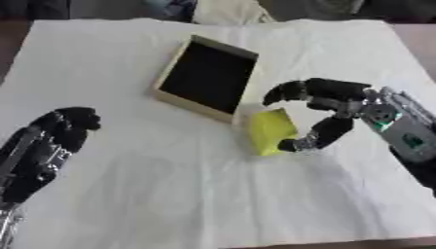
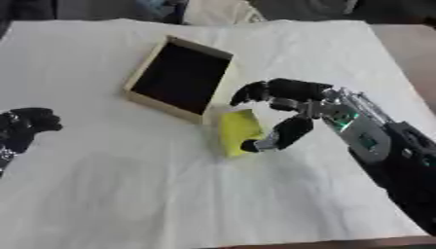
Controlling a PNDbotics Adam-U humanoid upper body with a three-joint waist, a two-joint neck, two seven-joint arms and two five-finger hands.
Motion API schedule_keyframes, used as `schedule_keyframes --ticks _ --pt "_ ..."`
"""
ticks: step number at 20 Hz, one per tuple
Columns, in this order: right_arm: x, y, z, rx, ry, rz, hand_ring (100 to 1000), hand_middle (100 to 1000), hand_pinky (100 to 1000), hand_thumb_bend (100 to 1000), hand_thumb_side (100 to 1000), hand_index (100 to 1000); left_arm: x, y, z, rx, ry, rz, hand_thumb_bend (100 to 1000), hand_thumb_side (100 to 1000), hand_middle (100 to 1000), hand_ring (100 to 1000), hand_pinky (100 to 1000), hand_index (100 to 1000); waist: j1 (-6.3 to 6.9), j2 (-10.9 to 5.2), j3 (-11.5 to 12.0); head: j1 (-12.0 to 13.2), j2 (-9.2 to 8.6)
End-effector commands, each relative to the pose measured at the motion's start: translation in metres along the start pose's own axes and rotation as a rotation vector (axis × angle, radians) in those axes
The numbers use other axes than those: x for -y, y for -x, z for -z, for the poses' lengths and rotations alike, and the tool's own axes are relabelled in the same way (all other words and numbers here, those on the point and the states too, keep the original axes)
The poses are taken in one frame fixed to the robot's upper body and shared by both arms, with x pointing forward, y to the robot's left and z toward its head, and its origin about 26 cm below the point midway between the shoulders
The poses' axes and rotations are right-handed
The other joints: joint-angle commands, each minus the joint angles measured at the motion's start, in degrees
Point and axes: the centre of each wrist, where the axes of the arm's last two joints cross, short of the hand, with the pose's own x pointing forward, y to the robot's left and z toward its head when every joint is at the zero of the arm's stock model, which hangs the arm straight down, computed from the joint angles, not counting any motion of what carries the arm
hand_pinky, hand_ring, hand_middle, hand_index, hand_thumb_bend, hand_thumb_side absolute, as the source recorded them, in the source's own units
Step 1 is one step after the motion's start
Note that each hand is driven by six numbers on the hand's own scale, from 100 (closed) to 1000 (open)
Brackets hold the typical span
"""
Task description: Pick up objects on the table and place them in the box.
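A tan box (image 1: 173, 97) with a dark inside lies open on the white cloth, left of centre toward the back. A yellow block-like object (image 1: 270, 130) rests on the cloth just off the box's near right corner. My right hand (image 1: 336, 104) comes in from the right and arches around it. The thumb (image 1: 317, 137) touches the object's lower right edge, while the fingertips (image 1: 277, 93) hover above its top with white cloth showing in the gap. My left hand (image 1: 53, 137) rests idle at the lower left, fingers relaxed and holding nothing.
The white cloth (image 1: 187, 194) covers most of the table and is wrinkled in front. Brown table edge shows at the far right (image 1: 422, 44). Dark shapes and a pale bundle (image 1: 226, 12) lie beyond the far edge.
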Motion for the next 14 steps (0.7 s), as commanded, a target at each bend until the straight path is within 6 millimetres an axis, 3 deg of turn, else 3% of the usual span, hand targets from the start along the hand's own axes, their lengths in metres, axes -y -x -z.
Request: schedule_keyframes --ticks 1,14 --pt "0.0089 0.0034 -0.0029 -0.014 0.014 -0.028 839 867 783 458 697 905 -0.0030 -0.0072 0.0035 0.028 0.002 0.012 456 716 683 739 888 799 0.11 -0.94 0.1 -0.2 -0.01" --pt "0.0028 0.0056 -0.0004 -0.017 -0.005 -0.046 835 860 783 434 677 862 -0.0029 -0.0079 0.0044 0.030 0.005 0.012 456 716 681 738 888 798 0.00 -0.98 0.4 -0.4 0.02"
